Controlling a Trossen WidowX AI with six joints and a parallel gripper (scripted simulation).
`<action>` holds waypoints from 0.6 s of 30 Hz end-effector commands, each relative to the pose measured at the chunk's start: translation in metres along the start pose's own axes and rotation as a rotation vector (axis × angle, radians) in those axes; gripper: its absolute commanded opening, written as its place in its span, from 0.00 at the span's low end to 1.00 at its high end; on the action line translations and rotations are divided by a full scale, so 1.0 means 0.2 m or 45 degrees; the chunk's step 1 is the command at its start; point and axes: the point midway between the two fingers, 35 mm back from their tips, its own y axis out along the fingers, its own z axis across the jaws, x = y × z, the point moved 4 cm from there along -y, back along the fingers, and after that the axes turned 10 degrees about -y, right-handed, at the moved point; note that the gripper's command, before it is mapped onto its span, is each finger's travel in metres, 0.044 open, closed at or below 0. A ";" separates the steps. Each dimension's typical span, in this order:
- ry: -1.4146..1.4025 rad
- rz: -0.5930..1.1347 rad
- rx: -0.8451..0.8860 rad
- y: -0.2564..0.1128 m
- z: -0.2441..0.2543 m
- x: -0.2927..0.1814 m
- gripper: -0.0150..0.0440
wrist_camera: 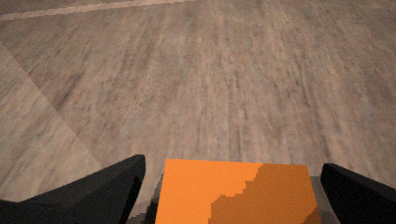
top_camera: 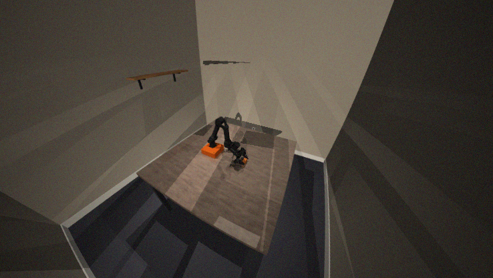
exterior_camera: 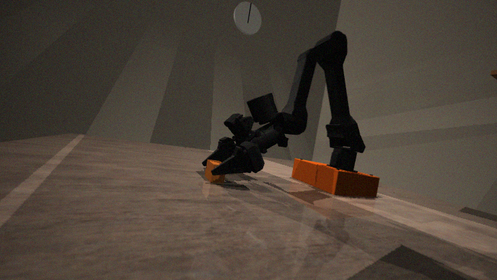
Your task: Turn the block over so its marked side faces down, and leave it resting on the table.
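Observation:
The orange block appears to rest on the table. It looks level in the exterior view. The wrist view shows a plain orange face, partly in shadow, with its lower part cut off by the frame edge. No marking shows on any face in view; the underside and the face towards the arm are hidden. My gripper is open and low over the table, one finger on each side of the block. In the wrist view there is a gap on both sides.
The arm's orange base sits on the table behind the gripper. A wooden shelf is on the left wall, and a round clock hangs on a wall. Shadows and light bands cross the table.

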 end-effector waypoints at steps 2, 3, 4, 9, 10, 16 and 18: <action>-0.002 0.311 0.048 -0.12 -0.03 0.19 1.00; -0.003 0.358 0.056 -0.15 -0.04 0.21 1.00; -0.004 0.388 0.061 -0.19 -0.04 0.25 1.00; -0.004 0.518 0.086 -0.32 -0.05 0.29 1.00; -0.004 0.524 0.087 -0.32 -0.05 0.30 1.00; -0.004 0.524 0.087 -0.32 -0.05 0.30 1.00; -0.004 0.524 0.087 -0.32 -0.05 0.30 1.00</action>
